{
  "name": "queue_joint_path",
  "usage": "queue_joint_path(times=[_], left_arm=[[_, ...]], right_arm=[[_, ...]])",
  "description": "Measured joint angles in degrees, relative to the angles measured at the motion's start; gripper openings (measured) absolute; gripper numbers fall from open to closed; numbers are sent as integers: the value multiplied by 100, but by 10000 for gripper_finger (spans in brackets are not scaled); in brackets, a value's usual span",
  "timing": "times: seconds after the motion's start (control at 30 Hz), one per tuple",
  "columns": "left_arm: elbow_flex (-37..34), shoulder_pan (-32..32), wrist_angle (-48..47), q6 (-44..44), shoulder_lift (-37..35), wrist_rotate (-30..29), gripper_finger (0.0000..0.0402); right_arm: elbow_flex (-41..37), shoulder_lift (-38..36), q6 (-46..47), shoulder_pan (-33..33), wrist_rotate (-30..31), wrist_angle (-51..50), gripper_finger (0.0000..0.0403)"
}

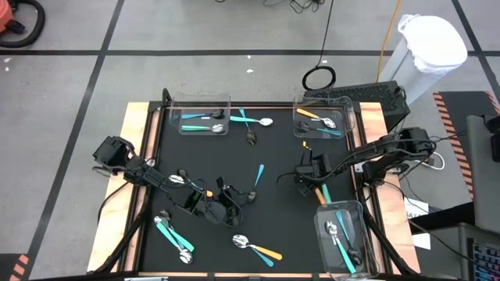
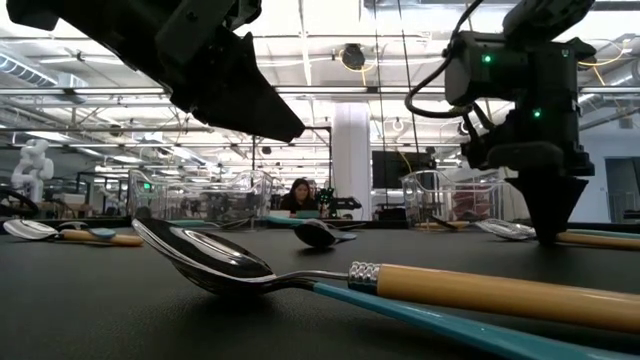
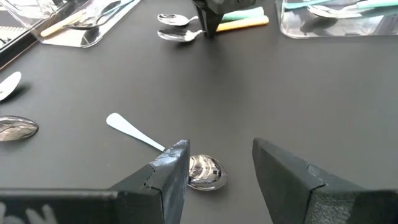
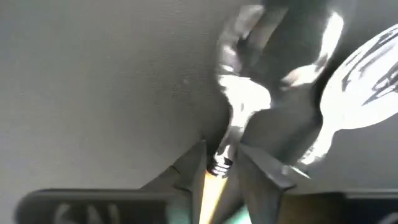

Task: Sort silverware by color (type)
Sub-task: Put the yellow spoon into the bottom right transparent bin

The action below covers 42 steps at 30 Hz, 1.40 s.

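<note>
1. While the left gripper [image 1: 231, 204] waits low in the middle of the high view, its fingers [image 3: 177, 168] stand apart with nothing between them, just over a light-blue spoon [image 3: 163, 150].
2. That spoon lies flat on the black bench [image 1: 273, 156]. In the high view its handle runs up and a bit right, with its bowl at the lower end by the gripper.
3. Right of the middle, the right gripper [image 1: 306, 173] is down at the bench. Its fingers [image 4: 186, 171] are closing around the neck of an orange-handled spoon [image 4: 231, 134].
4. This spoon's handle slants down and right toward the clear bin [image 1: 344, 242] at the lower right.
5. Other spoons lie in the two upper bins and loose near the bottom.
</note>
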Motion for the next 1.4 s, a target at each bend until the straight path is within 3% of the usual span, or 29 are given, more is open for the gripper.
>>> queue_joint_path(times=[0.1,0.43,0.67,0.87,1.13,1.4], left_arm=[[0,0,-11,0,0,0,180],[0,-2,-144,-8,0,2,180],[0,-7,-750,-509,0,9,180],[-47,-19,-1331,-1049,0,-66,180],[-50,-271,-1484,-1146,-61,-727,180],[181,-639,-3441,-1201,-1465,-902,180]], right_arm=[[211,-100,-165,0,1,-171,30],[1858,-882,-848,270,-148,-978,31],[2783,-1410,-689,1229,-135,-1501,33],[2782,-1535,614,2549,-82,-1841,33],[2782,-1288,2707,4280,616,-2055,35],[2782,-450,4183,5414,775,-1922,35]])
